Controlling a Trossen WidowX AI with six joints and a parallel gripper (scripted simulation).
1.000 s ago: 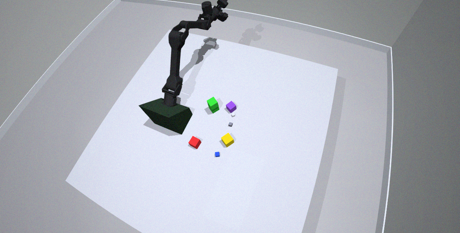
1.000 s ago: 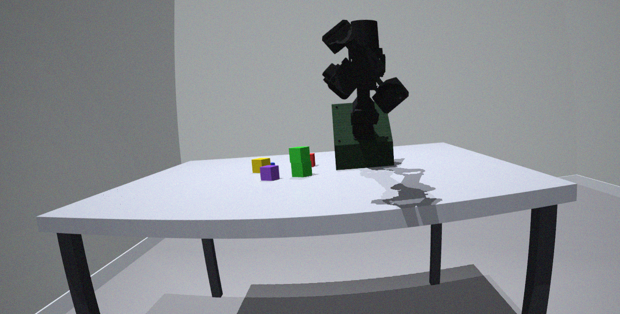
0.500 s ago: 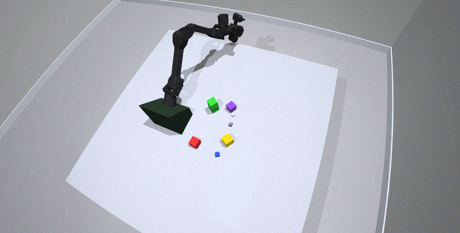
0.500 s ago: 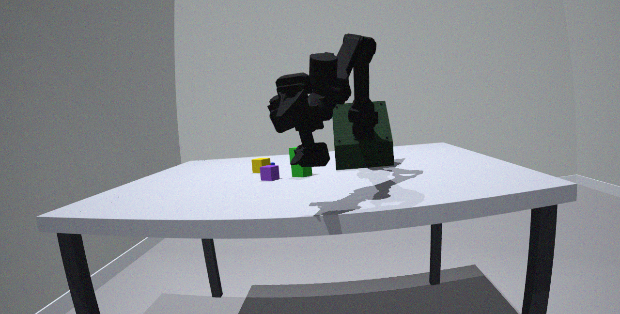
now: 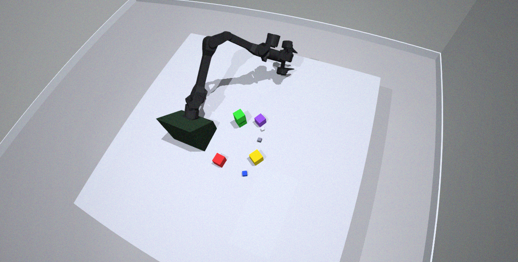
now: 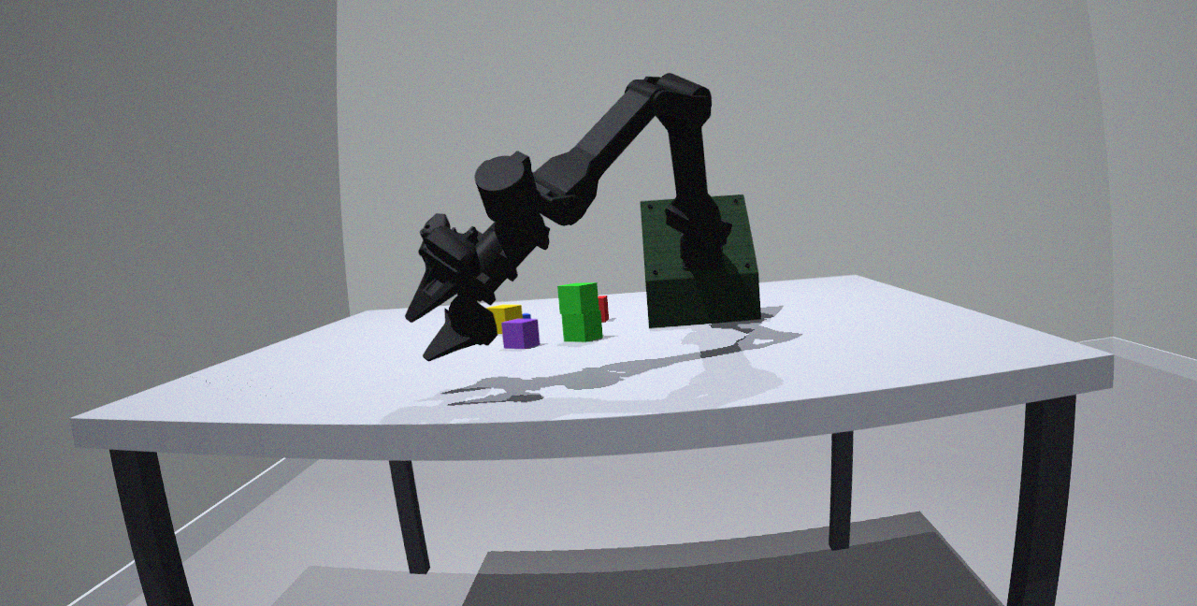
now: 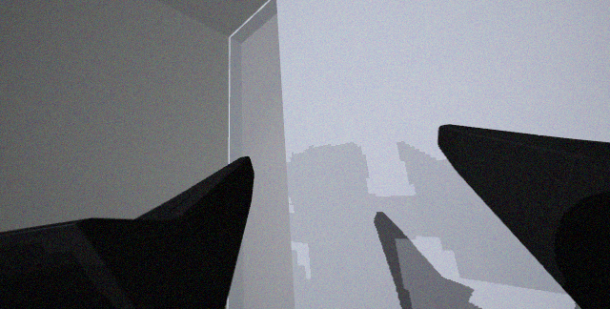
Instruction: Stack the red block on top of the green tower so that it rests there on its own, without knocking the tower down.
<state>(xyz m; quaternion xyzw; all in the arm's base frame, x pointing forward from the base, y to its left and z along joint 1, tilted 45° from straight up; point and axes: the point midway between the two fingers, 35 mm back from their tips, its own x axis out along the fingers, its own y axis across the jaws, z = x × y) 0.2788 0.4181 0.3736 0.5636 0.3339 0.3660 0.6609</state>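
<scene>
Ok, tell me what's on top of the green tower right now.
Nothing rests on the green tower; its top face is bare in the top view. The red block sits apart on the table, and the open gripper is far off, empty.

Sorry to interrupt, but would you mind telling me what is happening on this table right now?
A single robot arm is meant to stack the red block on the green tower. Nothing has been picked up: the gripper is open and empty, hanging over the far part of the table, well away from the blocks. The red block sits alone near the arm's dark green base. The tower stands two blocks high, upright, with a purple block beside it and a yellow block further off.
</scene>
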